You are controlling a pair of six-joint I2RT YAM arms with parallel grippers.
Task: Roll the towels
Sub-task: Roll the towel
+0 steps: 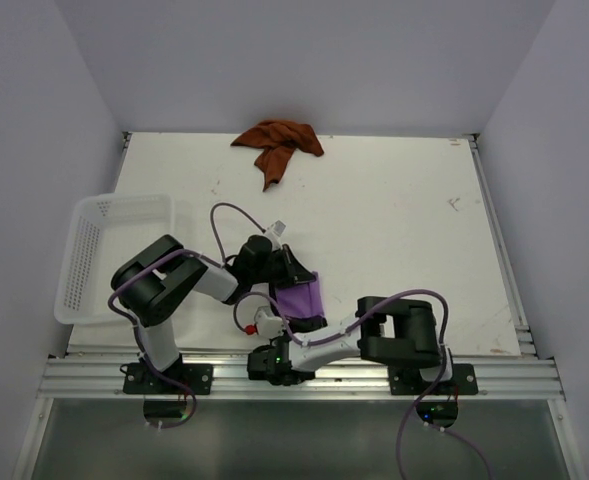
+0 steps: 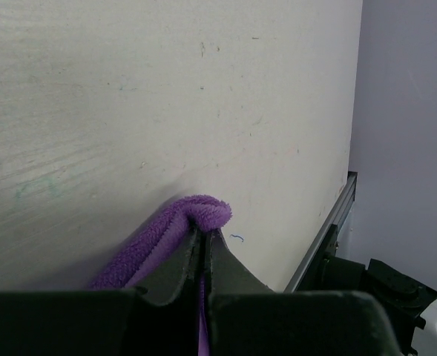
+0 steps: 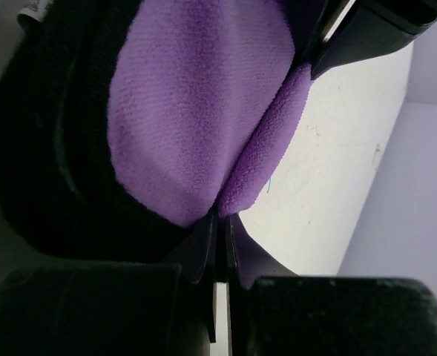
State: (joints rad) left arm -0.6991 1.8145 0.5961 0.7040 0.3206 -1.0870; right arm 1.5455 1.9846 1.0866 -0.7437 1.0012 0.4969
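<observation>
Overhead alone shows the orange towel (image 1: pixel 279 140) crumpled at the bench's (image 1: pixel 394 240) far edge; wrist views show left gripper (image 2: pixel 203 239) and right gripper (image 3: pixel 222 217) each pinching the fuzzy, folded purple towel (image 3: pixel 196 111)

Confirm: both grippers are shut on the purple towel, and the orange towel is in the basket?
No. The orange towel lies crumpled at the table's far edge, not in the basket; the top view shows it. The left gripper and right gripper are both shut on the purple towel.
</observation>
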